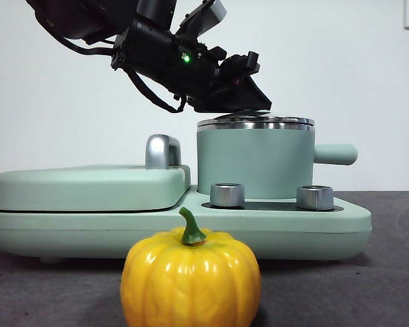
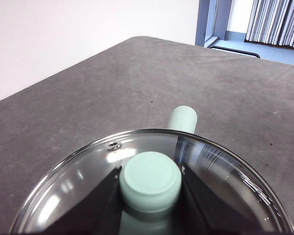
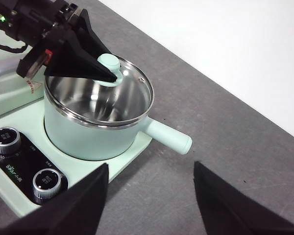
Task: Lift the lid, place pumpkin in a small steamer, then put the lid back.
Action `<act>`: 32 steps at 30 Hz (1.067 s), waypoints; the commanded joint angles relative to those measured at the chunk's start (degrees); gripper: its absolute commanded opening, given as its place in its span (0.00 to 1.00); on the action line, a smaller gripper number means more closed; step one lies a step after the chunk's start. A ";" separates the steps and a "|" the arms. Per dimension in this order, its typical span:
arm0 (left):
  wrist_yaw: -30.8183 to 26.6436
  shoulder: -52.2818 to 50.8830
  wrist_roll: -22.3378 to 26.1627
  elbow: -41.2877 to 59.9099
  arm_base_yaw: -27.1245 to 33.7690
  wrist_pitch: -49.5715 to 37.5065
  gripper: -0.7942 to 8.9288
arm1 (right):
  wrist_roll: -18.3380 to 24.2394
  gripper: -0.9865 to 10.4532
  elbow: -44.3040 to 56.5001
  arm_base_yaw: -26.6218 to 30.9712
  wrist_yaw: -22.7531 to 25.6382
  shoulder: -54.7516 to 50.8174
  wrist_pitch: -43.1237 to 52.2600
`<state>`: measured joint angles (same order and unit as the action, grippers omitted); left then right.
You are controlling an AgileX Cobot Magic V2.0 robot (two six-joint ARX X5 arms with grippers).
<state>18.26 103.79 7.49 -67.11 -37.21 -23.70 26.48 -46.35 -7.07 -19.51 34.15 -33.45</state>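
The left gripper (image 1: 249, 95) is reaching in from the upper left and its fingers (image 2: 100, 196) are clamping on the mint-green knob of the lid (image 3: 130, 78). The lid is sitting on the small steamer (image 1: 255, 160), flat on the rim, so the glass top is showing below the fingers. The steamer is standing on the mint-green cooker base (image 1: 341, 221), behind two steel dials (image 1: 227, 194). The pumpkin (image 1: 191, 279) is resting on the grey surface (image 1: 388, 272), in front of the base and well below the clamped fingers. Over on the right, the right gripper (image 3: 149, 200) is hovering near the steamer's handle, fingers (image 3: 78, 205) apart, holding nothing.
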 commanded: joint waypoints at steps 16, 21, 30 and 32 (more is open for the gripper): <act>-0.26 -5.79 -0.70 -0.98 -0.26 -0.13 0.09 | -1.01 0.33 -1.05 -0.15 0.02 0.24 0.33; -0.28 -8.90 -0.72 -0.98 -0.17 1.79 0.09 | -1.01 0.33 -1.05 -0.15 0.02 0.22 0.35; -3.91 -12.41 -0.70 -0.98 0.61 4.55 0.09 | -1.38 0.33 -1.05 -0.15 -0.02 0.22 0.33; -5.57 -13.42 -0.72 -0.98 0.61 6.12 0.09 | -2.86 0.33 -1.05 -0.15 -0.04 0.22 0.33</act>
<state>13.13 91.61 7.25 -67.09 -36.38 -16.12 25.54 -46.35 -7.07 -19.51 34.15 -33.45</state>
